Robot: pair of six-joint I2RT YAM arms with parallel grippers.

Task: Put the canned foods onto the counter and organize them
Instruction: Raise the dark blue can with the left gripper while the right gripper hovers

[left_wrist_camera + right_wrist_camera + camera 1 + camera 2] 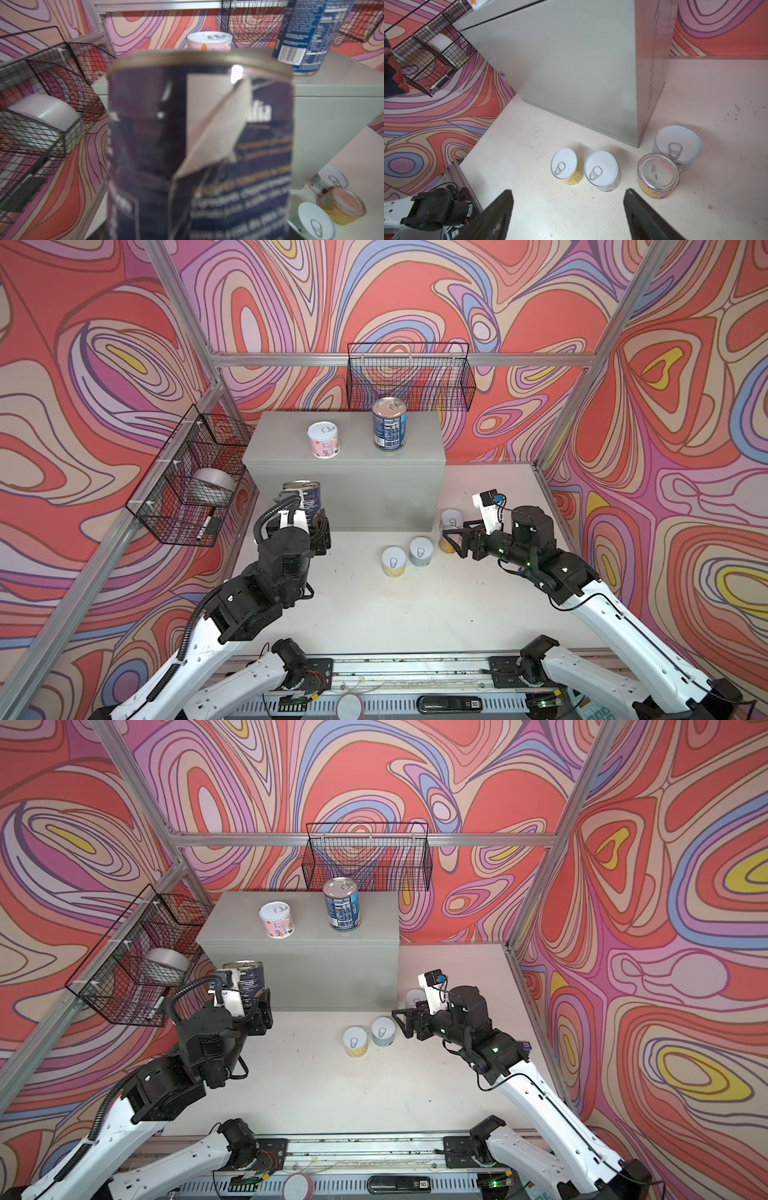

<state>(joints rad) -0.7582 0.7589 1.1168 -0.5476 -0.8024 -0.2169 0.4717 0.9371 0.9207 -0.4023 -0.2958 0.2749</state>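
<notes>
On the flat top of the large grey metal box-shaped cabinet [349, 477] stand two cans well apart: a short pink-labelled pull-tab can [323, 440] toward its left and a tall dark-blue-labelled can [389, 424] toward its right. A second tall dark blue can with a torn label [199, 149] is clamped in the left gripper [309, 526], held upright in front of the cabinet's left front corner, below the level of its top; in the left wrist view it fills the frame, its paper label peeling away in a flap. The other short cans stand on the white worktop [415, 614] before the cabinet's right front corner: a yellow-labelled can [566, 166] and a pale-blue-labelled can [601, 171] just beside each other, then an orange-labelled can [657, 175], plain end up, touching a white-labelled can [678, 148] by the cabinet's corner. The right gripper [568, 216] hovers above these cans with its jaws apart and nothing between them. A black wire basket [195, 477] on the left wall holds a grey tape roll [212, 485]; another black wire basket [409, 377] hangs on the back wall.
</notes>
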